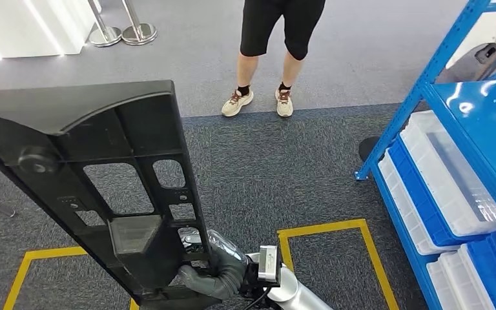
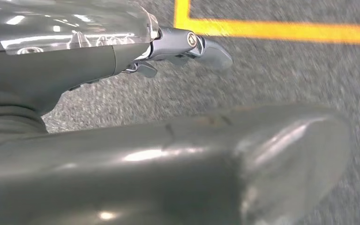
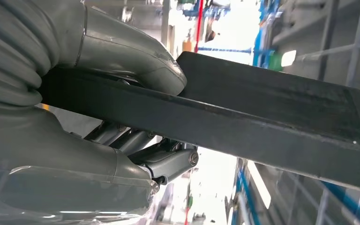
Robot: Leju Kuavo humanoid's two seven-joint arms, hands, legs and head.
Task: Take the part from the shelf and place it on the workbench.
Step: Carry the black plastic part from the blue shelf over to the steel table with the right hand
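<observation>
Head view: the carrying step is judged to be in hand, the part already off the blue shelf (image 1: 455, 161); a turn toward the table, which is not seen, is called for next. The right hand (image 1: 216, 274) is closed around the lower end of the black ribbed plastic panel (image 1: 103, 174), thumb over one face. The panel is held tilted, left of the shelf. The left hand (image 2: 168, 154) holds nothing; its fingers' spread cannot be told.

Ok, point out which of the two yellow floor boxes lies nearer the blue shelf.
The yellow floor box right of the right hand; it lies beside the blue shelf, while the other yellow box sits left, partly behind the black part.
</observation>
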